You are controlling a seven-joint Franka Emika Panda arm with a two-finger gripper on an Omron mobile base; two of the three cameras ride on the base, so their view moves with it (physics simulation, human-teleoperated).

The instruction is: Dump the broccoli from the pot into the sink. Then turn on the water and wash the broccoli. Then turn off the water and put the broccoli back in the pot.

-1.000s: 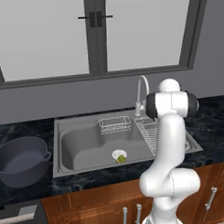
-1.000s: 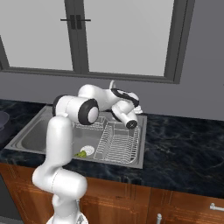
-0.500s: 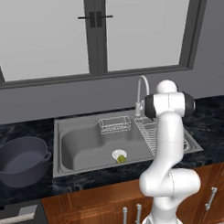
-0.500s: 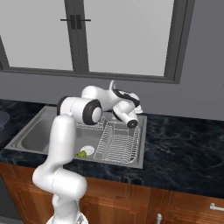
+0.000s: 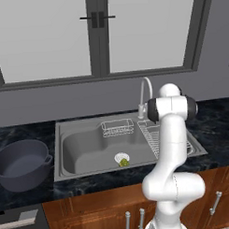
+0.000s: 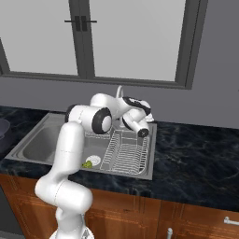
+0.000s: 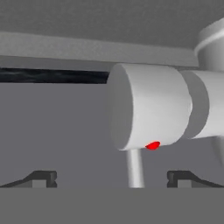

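The tiny yellow-green lumpy broccoli floret (image 5: 123, 162) lies on the floor of the large grey steel rectangular sink (image 5: 80, 148), touching the round white-rimmed drain (image 5: 120, 157) at its 5 o'clock edge in the left base view; in the right base view the broccoli (image 6: 87, 164) sits at 8 o'clock of the drain (image 6: 94, 160), partly behind the white arm. The wide, round, dark blue-grey pot (image 5: 21, 164) with 2 small loop handles stands upright on the dark marbled countertop (image 5: 214, 118), just beside the sink's rim at 9 o'clock of the basin and well apart from the broccoli. A small wire basket (image 5: 117, 127) hangs at the sink's back wall at 12 o'clock of the drain, and a wire dish rack (image 6: 128, 150) fills the basin's side at 3 o'clock. The thin chrome gooseneck faucet (image 5: 144, 95) rises at the back rim, at 1 o'clock of the drain. The white arm's two-finger gripper (image 7: 112, 178) is up at the faucet: in the hand view its 2 dark finger tips (image 7: 40, 177) stand wide apart, with nothing between them but a thin lever stem, and the pale cylindrical faucet body (image 7: 151, 107) with a small red mark on its underside sits close ahead at 12 to 1 o'clock. No water runs.
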